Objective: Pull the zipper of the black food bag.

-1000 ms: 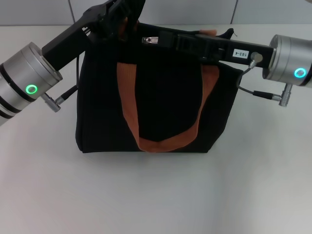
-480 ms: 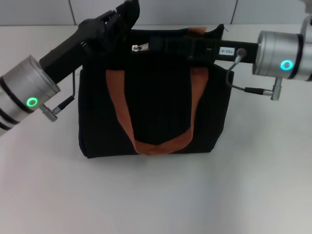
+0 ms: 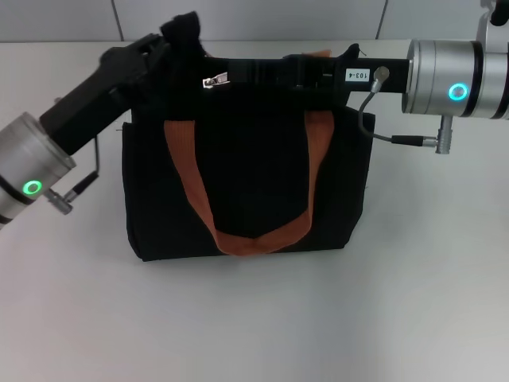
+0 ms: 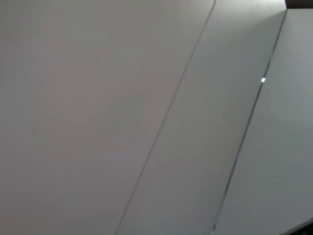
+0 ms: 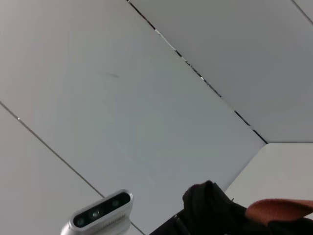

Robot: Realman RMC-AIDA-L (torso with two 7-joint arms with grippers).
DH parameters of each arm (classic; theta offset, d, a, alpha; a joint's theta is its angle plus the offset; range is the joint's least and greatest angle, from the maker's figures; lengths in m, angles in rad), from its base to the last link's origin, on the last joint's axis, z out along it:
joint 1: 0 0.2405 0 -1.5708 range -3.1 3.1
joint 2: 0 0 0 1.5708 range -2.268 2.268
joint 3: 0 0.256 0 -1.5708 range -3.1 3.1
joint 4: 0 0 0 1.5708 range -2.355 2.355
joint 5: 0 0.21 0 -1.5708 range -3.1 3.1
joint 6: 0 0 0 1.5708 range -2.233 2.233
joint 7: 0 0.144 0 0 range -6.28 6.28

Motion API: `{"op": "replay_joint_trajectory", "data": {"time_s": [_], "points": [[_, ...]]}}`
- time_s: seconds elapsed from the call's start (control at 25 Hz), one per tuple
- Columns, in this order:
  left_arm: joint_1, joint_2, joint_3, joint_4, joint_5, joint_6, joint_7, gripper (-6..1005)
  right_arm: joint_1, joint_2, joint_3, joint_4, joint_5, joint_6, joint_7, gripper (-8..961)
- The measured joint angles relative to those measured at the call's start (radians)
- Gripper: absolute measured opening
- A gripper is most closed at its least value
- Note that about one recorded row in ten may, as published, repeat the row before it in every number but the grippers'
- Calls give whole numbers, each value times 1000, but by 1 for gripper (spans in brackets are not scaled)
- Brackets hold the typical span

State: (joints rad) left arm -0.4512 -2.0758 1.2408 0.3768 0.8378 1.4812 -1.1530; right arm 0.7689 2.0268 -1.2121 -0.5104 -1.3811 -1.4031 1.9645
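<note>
The black food bag [image 3: 254, 183] stands upright on the white table, its orange-brown handles [image 3: 256, 236] hanging down its front face. The silver zipper [image 3: 213, 79] sits on the bag's upper edge near the left end. My right gripper [image 3: 231, 74] reaches along that edge from the right and is shut on the zipper. At the bag's upper left corner my left gripper [image 3: 176, 44] is shut on a raised bunch of black fabric. The right wrist view shows that bunch of bag fabric [image 5: 210, 203] and a bit of orange strap [image 5: 279, 208]. Only wall panels appear in the left wrist view.
The white table [image 3: 254, 318] spreads in front of the bag and to both sides. A grey panelled wall [image 3: 278, 17] rises just behind it. Cables hang below both wrists, the right cable [image 3: 398, 139] close to the bag's right corner.
The right gripper has moved left together with the bag's top and the zipper pull. The left arm has shifted left and down, still on the corner.
</note>
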Motion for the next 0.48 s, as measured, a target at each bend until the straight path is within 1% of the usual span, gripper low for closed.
{"op": "replay_joint_trajectory", "data": {"time_s": [0.16, 0.24, 0.4, 0.48], "points": [[28, -1, -53, -1, 0, -1, 10, 96, 11, -1, -6, 2, -1, 4, 24, -3], [34, -1, -57, -2, 0, -3, 11, 96, 16, -1, -7, 4, -1, 7, 34, -3], [41, -3, -66, -41, -17, -3, 47, 97, 29, 11, -8, 10, -10, 24, 53, -3], [43, -4, -69, -75, -51, 2, 83, 97, 32, 22, -8, 12, -30, 46, 70, -3]]}}
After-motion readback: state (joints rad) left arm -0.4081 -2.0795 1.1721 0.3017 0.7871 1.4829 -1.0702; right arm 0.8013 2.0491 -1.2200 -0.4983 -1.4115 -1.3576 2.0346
